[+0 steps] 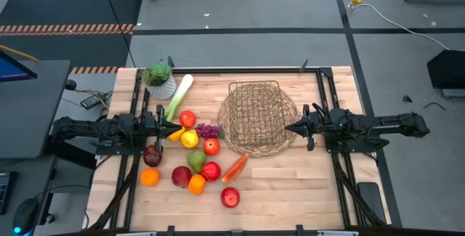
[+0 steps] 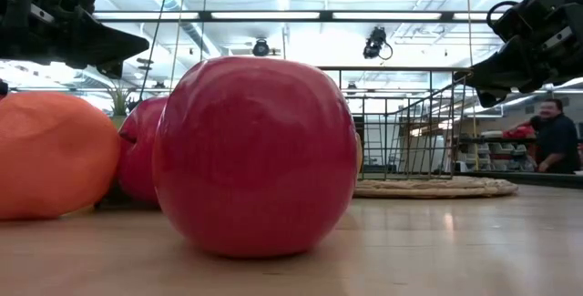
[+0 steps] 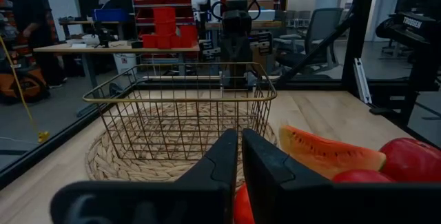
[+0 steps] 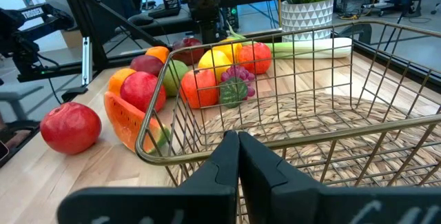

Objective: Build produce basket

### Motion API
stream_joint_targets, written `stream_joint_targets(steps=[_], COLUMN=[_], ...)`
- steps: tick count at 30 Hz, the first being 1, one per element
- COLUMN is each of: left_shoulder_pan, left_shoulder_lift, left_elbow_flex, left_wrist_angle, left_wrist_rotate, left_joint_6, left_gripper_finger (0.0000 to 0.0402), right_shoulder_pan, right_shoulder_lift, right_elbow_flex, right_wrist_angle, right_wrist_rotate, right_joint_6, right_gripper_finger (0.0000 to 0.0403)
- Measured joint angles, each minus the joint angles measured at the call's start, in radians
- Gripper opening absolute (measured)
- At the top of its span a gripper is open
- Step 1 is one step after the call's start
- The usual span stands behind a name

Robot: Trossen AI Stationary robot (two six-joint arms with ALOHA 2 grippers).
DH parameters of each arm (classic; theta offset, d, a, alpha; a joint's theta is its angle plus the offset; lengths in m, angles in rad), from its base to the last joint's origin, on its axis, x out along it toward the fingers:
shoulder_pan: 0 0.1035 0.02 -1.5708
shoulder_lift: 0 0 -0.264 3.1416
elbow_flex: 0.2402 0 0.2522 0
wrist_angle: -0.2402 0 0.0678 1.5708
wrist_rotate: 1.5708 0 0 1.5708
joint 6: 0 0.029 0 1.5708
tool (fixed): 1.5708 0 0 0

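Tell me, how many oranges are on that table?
2. One orange lies at the fruit pile's left edge; the other orange sits beside the green pear. Neither is in the basket.

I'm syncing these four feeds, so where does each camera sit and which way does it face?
High: overhead, straight down; both arms flank the basket.
Low: tabletop level, behind a red apple; arms overhead.
Left wrist: faces the basket past shut left gripper.
Right wrist: faces produce past shut right gripper.
Shared: each wrist view shows the other arm.
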Motion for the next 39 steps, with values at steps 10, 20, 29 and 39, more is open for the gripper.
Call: stream_joint_targets(steps=[10, 20, 29, 39], left_shoulder_pan=[0.000, 0.000, 0.000, 0.000], left_shoulder_lift=[0.000, 0.000, 0.000, 0.000], left_elbow_flex=[0.000, 0.000, 0.000, 0.000], left_wrist_angle=[0.000, 0.000, 0.000, 0.000], left_wrist_rotate=[0.000, 0.000, 0.000, 0.000], left_joint_6=[0.000, 0.000, 0.000, 0.000], left_gripper_finger=[0.0031, 0.0036, 0.0028, 0.0033], right_shoulder_pan=[0.000, 0.000, 0.000, 0.000], right_shoulder_lift=[0.000, 0.000, 0.000, 0.000], right_elbow_flex=[0.000, 0.000, 0.000, 0.000], right_wrist_angle=[0.000, 0.000, 0.000, 0.000], right_wrist_rotate=[0.000, 0.000, 0.000, 0.000], right_joint_6=[0.000, 0.000, 0.000, 0.000], right_gripper_finger=[0.0016, 0.0016, 0.0016, 0.0016])
